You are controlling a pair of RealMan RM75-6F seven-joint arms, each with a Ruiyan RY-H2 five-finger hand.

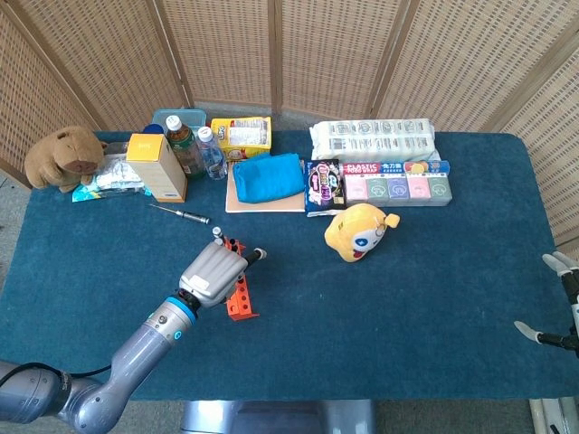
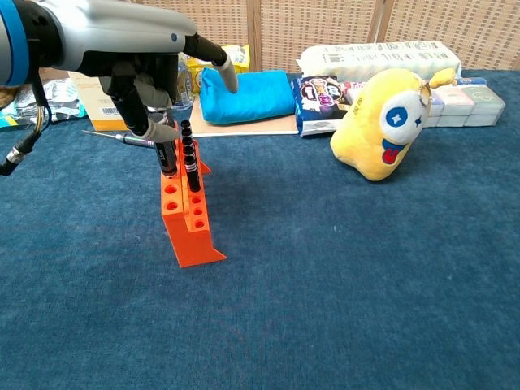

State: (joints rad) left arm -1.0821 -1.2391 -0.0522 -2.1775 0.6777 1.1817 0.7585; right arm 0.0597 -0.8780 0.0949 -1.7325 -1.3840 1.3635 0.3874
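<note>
Where bits (image 2: 188, 154) fill orange rack (image 2: 191, 227), left robot hand (image 2: 138, 69) above

My left hand (image 2: 142, 61) fills the upper left of the frame, directly above the orange rack (image 2: 188, 213) on the blue counter (image 2: 341, 284). My fingers (image 2: 159, 130) reach down onto the top of the black screwdriver bits (image 2: 168, 154) standing in the rack's far end; whether they actually grip one I cannot tell. Left of the rack a loose screwdriver (image 2: 122, 138) lies flat. At the right of the frame sits a yellow plush toy (image 2: 383, 122), and a folded blue cloth (image 2: 246, 93) lies at upper centre.
</note>
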